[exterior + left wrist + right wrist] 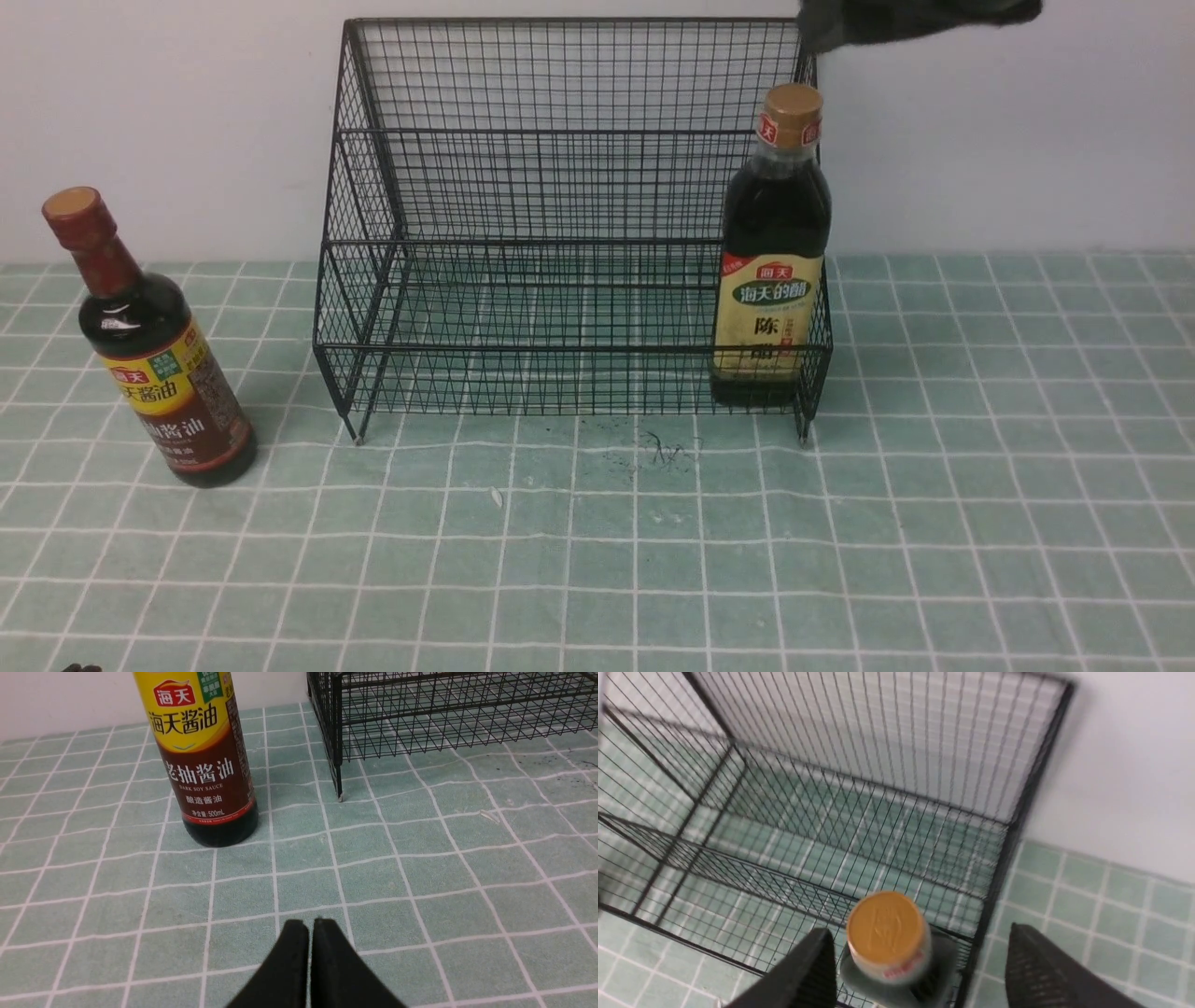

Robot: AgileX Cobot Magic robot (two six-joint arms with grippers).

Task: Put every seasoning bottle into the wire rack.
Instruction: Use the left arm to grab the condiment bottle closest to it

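Note:
The black wire rack (569, 350) stands against the back wall. The broad gold-capped seasoning bottle (770, 280) stands upright in the right front corner of its lower tier. My right gripper (920, 931) hangs open above that bottle's gold cap (885, 926), both fingers clear of it; in the front view the right arm (915, 19) is a dark blur at the top edge. The slim red-capped seasoning bottle (159, 373) stands on the cloth left of the rack, outside it. My left gripper (309, 924) is shut and empty, low over the cloth, with this bottle (205, 765) some way ahead of it.
A green checked cloth (597, 560) covers the table up to the white wall. Dark scuffs (667, 453) mark the cloth just in front of the rack. The rack's front left foot (339, 795) stands close to the right of the slim bottle.

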